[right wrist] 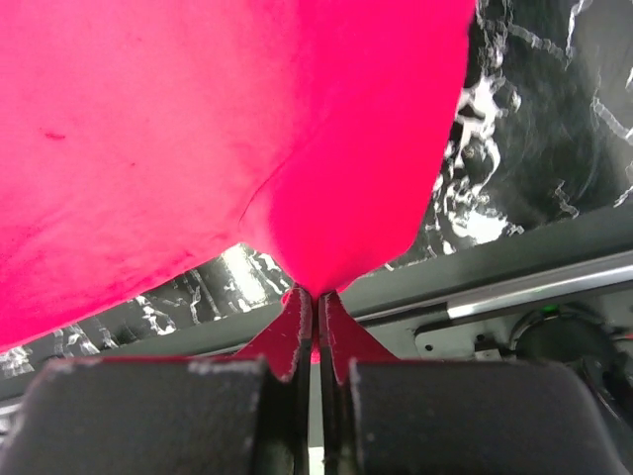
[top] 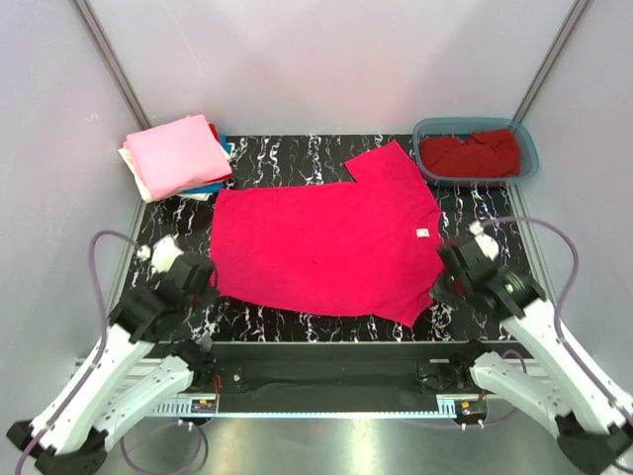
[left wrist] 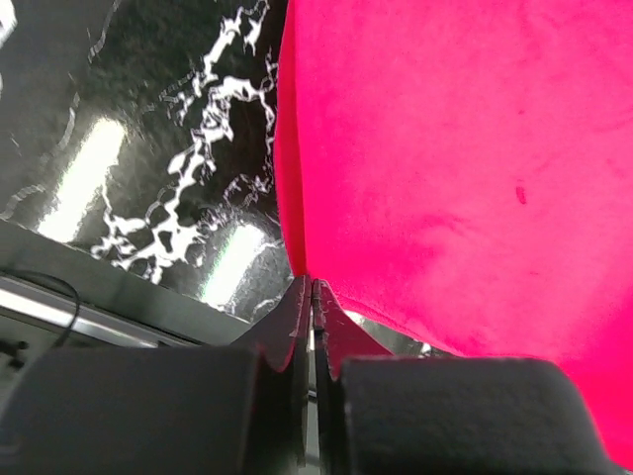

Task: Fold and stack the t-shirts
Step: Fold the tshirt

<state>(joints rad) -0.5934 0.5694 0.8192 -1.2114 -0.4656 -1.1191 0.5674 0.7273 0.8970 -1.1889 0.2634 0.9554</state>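
Note:
A bright pinkish-red t-shirt (top: 326, 242) lies spread across the black marbled table. My left gripper (top: 203, 275) is shut on its near left hem corner (left wrist: 297, 252). My right gripper (top: 445, 282) is shut on its near right sleeve edge (right wrist: 326, 247), which hangs lifted off the table. A folded stack with a light pink shirt (top: 178, 153) on top, and cream, blue and red layers under it, sits at the back left. A darker red shirt (top: 470, 155) lies crumpled in the teal tub (top: 529, 148) at the back right.
The table's metal front rail (top: 326, 346) runs just to the near side of both grippers; it also shows in the right wrist view (right wrist: 514, 287). White walls close in the left, right and back sides.

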